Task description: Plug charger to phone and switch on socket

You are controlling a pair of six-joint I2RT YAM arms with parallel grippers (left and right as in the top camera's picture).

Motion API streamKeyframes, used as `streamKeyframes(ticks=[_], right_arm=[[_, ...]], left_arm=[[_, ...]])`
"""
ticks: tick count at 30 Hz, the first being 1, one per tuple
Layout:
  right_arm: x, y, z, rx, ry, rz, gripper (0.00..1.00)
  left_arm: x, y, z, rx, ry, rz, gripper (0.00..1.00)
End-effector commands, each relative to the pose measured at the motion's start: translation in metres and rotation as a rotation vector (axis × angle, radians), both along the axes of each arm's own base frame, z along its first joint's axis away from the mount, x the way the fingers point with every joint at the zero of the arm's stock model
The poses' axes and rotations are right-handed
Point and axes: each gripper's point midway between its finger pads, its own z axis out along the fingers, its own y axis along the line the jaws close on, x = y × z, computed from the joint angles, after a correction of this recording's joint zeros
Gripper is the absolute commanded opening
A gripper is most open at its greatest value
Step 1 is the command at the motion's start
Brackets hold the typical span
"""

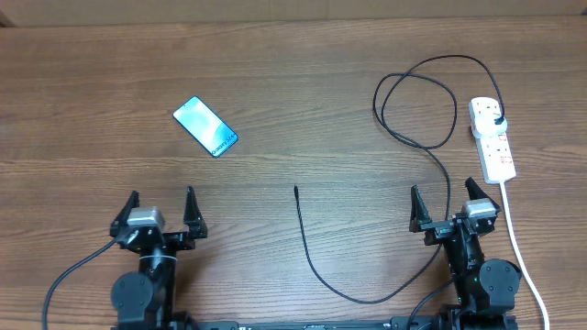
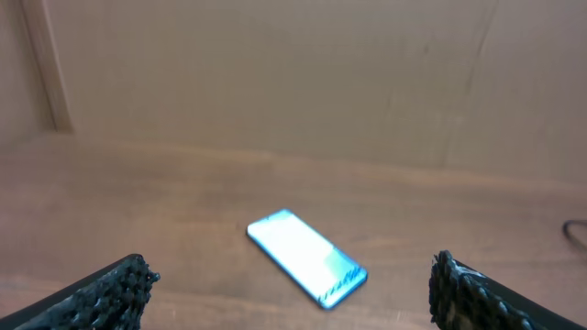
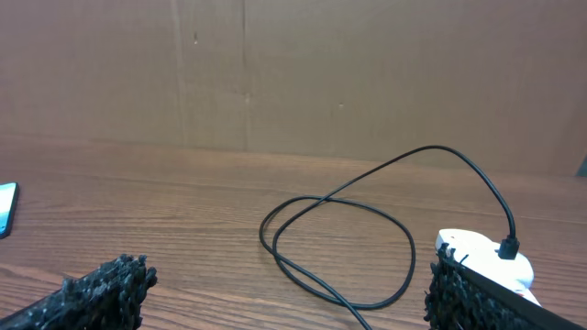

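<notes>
A: Both pincers gape wide and empty: left gripper [image 1: 161, 203], right gripper [image 1: 442, 194]. Where's the charger [image 1: 303, 234]?

B: Its connector tip [image 1: 295, 190] lies mid-table [image 1: 275, 73], well apart from the phone [image 1: 205, 126] at far left. Its plug [image 1: 496, 120] sits in the power strip [image 1: 500, 158].

A: Pinch just behind the tip, then, and keep it level with the phone's port.

B: There's open room between them. Mind the cable loops by the right arm.

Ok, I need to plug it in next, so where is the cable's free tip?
In the overhead view the cable tip lies near the centre, between the left gripper and the right gripper, right of the phone and nearer the robot.
</notes>
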Motion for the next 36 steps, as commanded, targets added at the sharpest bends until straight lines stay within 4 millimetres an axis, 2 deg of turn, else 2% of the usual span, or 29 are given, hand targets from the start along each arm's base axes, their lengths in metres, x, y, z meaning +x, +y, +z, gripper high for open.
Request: streamKeyframes(ticks=[1, 6, 13, 18, 24, 30, 33, 36], right_arm=[[0.000, 0.002, -0.002, -0.001, -0.006, 0.005, 1.00], [0.000, 0.002, -0.002, -0.001, -0.006, 0.005, 1.00], [0.000, 0.002, -0.002, -0.001, -0.006, 0.005, 1.00], [0.000, 0.002, -0.002, -0.001, -0.005, 0.005, 1.00], [0.000, 0.002, -0.002, -0.001, -0.005, 0.005, 1.00], [0.000, 0.002, -0.002, -0.001, -0.006, 0.005, 1.00], [0.000, 0.002, -0.002, -0.001, -0.006, 0.005, 1.00], [0.000, 0.002, -0.002, -0.002, -0.006, 0.005, 1.00]], left_arm=[[-0.006, -0.001, 0.036, -0.009, -0.054, -0.004, 1.00], [-0.002, 0.000, 0.054, -0.011, -0.040, -0.004, 1.00], [0.020, 0.002, 0.076, -0.037, 0.039, -0.002, 1.00], [0.048, 0.004, 0.095, -0.055, 0.112, -0.006, 1.00], [0.092, 0.004, 0.119, -0.116, 0.224, -0.017, 1.00], [0.127, -0.002, 0.122, -0.151, 0.323, -0.065, 1.00], [0.136, -0.012, 0.114, -0.167, 0.349, -0.125, 1.00], [0.140, -0.026, 0.098, -0.194, 0.407, -0.202, 1.00]])
